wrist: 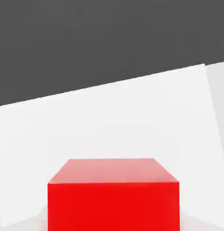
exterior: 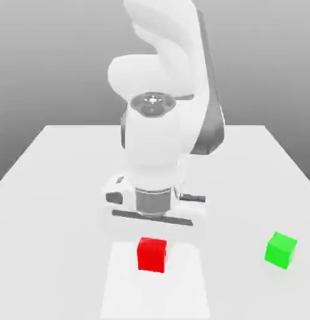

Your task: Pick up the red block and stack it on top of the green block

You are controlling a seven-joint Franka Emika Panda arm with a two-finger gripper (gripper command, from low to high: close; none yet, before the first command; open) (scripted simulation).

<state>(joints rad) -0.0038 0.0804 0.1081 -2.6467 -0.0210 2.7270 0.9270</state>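
- The hand (exterior: pixel 152 240) sits low over the red block (exterior: pixel 152 254), fingers closed on it; the block is held just above the counter (exterior: pixel 64 187).
- The grasp looks made; next comes a lift toward the green block (exterior: pixel 280 250), well apart at the exterior view's right.

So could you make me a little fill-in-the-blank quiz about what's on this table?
1. The cube right below the robot's hand is ____.
2. The green block sits toward the exterior view's ____ of the red block.
3. The green cube rests on a ____ table.
4. The number of cubes stacked on the green one is ____.

Missing words: red; right; white; zero
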